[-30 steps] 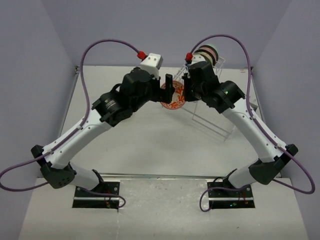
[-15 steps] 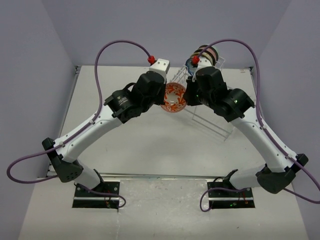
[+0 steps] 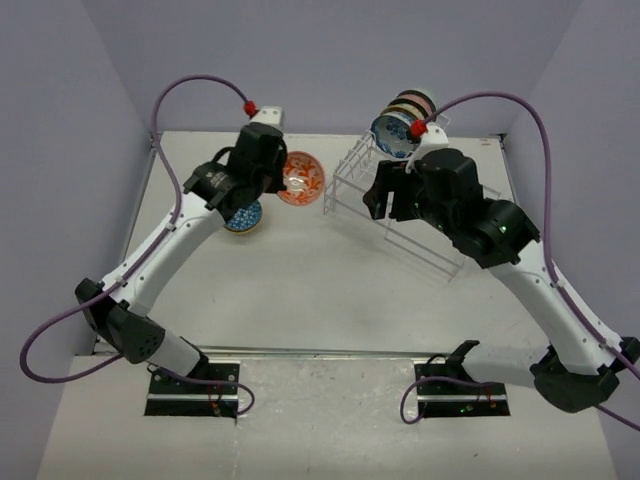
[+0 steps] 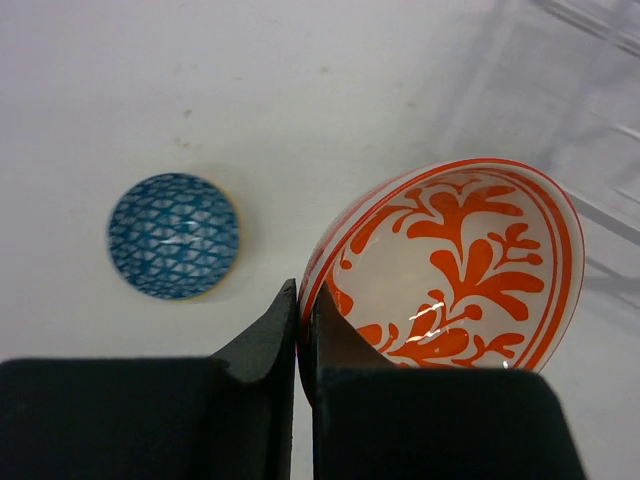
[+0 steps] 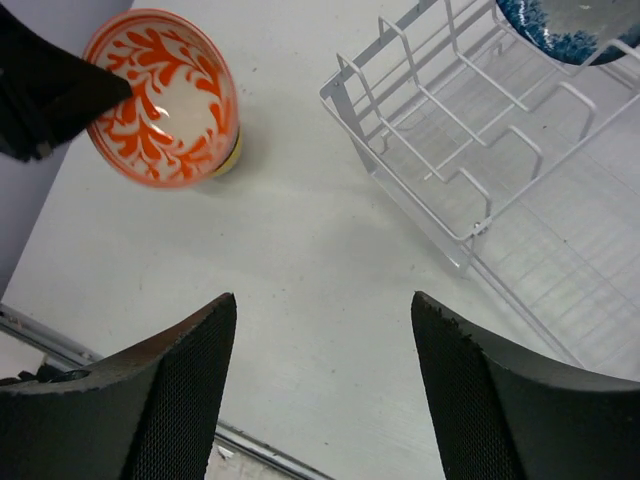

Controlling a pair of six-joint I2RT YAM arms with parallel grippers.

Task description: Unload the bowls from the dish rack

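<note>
A red-orange floral bowl (image 3: pixel 303 178) (image 4: pixel 460 270) (image 5: pixel 165 95) hangs tilted just left of the dish rack (image 3: pixel 432 248) (image 5: pixel 470 235). My left gripper (image 3: pixel 283 172) (image 4: pixel 303 292) is shut on its rim, one finger inside and one outside. A blue net bowl (image 3: pixel 243 217) (image 4: pixel 173 235) stands upright on the table, partly under the left arm. Several bowls (image 3: pixel 405 120) stand in the rack's raised far end, the nearest blue (image 5: pixel 570 25). My right gripper (image 3: pixel 385 200) (image 5: pixel 322 297) is open over bare table beside the rack's near corner, holding nothing.
The rack stands at the back right of the table, its empty slotted wires (image 5: pixel 430 95) close to the right gripper. Purple walls close in the back and sides. A metal strip (image 5: pixel 40 330) runs along the table's edge. Purple cables (image 3: pixel 200 85) arch over both arms.
The right gripper has opened and let go of the floral bowl, then drawn back by the rack. The left gripper shut on the bowl's rim and carried it left, away from the rack.
</note>
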